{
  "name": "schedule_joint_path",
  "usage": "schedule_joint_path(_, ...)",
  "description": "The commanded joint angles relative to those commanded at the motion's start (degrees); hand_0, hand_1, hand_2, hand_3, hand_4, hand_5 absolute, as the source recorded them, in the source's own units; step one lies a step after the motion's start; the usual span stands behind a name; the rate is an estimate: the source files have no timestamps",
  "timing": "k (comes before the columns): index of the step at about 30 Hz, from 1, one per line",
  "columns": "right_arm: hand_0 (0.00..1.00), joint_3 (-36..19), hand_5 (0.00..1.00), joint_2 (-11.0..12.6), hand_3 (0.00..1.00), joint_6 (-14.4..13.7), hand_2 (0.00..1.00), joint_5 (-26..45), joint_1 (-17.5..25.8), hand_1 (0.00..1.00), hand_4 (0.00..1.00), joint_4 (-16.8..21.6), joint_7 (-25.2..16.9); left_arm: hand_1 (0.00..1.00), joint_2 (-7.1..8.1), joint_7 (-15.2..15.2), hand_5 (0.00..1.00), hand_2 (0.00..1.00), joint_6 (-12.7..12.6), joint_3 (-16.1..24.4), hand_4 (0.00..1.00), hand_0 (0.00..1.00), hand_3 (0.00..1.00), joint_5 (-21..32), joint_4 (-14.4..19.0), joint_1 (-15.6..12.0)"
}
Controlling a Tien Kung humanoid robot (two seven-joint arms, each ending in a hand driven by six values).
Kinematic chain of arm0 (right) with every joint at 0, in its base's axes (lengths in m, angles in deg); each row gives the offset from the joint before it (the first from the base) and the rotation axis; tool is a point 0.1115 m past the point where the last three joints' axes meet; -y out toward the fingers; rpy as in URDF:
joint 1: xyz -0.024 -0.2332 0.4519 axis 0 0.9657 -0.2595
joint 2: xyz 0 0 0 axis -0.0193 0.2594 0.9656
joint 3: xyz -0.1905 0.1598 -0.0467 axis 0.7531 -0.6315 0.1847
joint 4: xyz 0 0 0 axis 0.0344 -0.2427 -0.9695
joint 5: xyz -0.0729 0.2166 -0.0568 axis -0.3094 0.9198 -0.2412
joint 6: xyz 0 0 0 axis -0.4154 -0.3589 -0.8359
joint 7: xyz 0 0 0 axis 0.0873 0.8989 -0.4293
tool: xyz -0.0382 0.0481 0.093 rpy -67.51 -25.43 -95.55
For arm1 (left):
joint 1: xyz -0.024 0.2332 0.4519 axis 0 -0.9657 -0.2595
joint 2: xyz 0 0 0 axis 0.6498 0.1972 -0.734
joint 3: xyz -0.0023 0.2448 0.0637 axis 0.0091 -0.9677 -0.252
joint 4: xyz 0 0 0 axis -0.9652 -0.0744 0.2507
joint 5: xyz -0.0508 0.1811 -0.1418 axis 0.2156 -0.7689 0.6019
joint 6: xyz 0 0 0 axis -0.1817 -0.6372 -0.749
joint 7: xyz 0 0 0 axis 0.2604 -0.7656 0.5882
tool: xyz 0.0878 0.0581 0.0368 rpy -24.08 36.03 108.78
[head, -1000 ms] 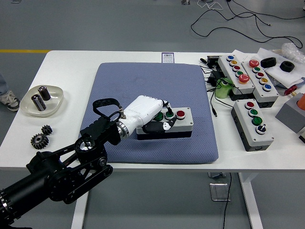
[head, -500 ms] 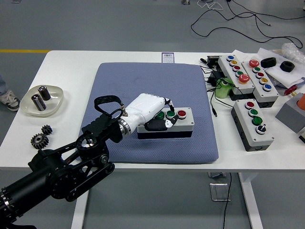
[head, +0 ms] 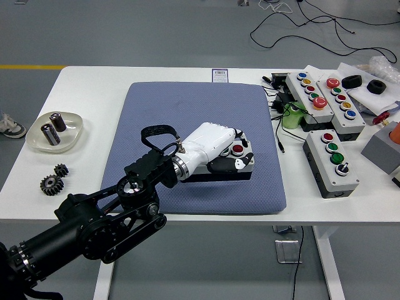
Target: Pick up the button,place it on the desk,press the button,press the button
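White table (head: 94, 94) carried a blue-grey mat (head: 187, 119) across its middle. Left arm (head: 94, 219) came in from the lower left, black links angled up and right, ending in the white left hand (head: 215, 150) lying palm-down over the button box (head: 245, 164). Hand covered most of the box's left part; fingers (head: 236, 164) were over its top and along its near side. Could not tell which finger, if any, met which button.

Button box sat flat on the mat, right of centre, long axis running left-right, buttons facing up. Only one red button (head: 237, 149) showed clear of the hand.

Counts: three more button boxes at the right edge, two long ones (head: 311, 100) and (head: 340, 103) side by side at the back, one shorter (head: 331, 164) nearer the front. One dish (head: 53, 132) at the left with two metal cylinders (head: 53, 127) in it. Two small gears (head: 55, 178) just in front of the dish. Two black rings (head: 365, 83) at the far right corner. One green object (head: 292, 116) upright beside the back boxes.
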Motion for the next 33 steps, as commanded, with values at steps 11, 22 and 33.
schedule_joint_path(11,0.674,0.33,0.171,0.04,0.624,0.00,0.677,0.37,0.02,0.653,0.309,0.00,0.01,0.002,-0.30,-0.49,0.818,0.032,1.82,-0.40,0.589,0.020,0.640,-0.67,-3.11,0.31)
schedule_joint_path(22,0.674,-0.35,0.171,0.05,0.624,0.00,0.677,-0.16,0.10,0.653,0.309,0.00,0.07,0.002,0.40,-0.81,0.829,0.029,4.77,-1.77,0.593,0.019,0.625,-1.01,-4.03,-0.02)
schedule_joint_path(33,0.674,-0.93,0.171,0.02,0.625,-0.01,0.677,-0.63,0.23,0.654,0.309,0.00,0.10,0.002,1.37,-1.24,0.887,0.069,1.95,4.04,0.600,0.020,0.681,0.03,1.32,-2.02)
